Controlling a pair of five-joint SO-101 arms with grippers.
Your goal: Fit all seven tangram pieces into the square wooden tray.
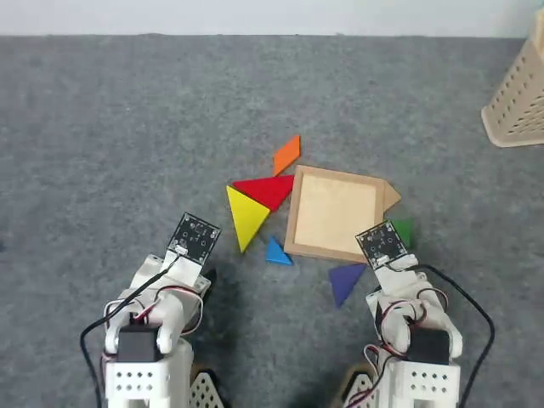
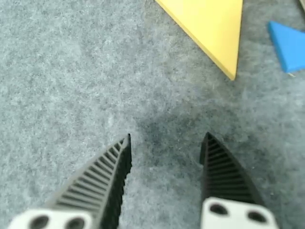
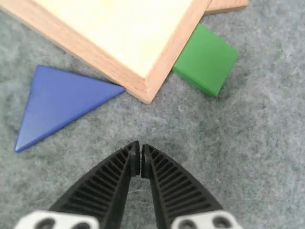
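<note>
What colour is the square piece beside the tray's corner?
The square piece is green; clearest in the right wrist view.

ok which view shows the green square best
The right wrist view: the green square is large and close there, lying against the corner of the wooden tray. In the high view it is just a green sliver, mostly hidden behind the right arm's wrist.

— What lies underneath?
— A grey, felt-like carpet [image 1: 102, 127], covering the whole surface in the high view.
— Anything standing on it?
— A pale beige basket [image 1: 520, 98] with perforated walls, at the far right, cut by the picture's edge.
— And behind?
— A strip of light wall [image 1: 255, 15] along the carpet's far edge.
</note>
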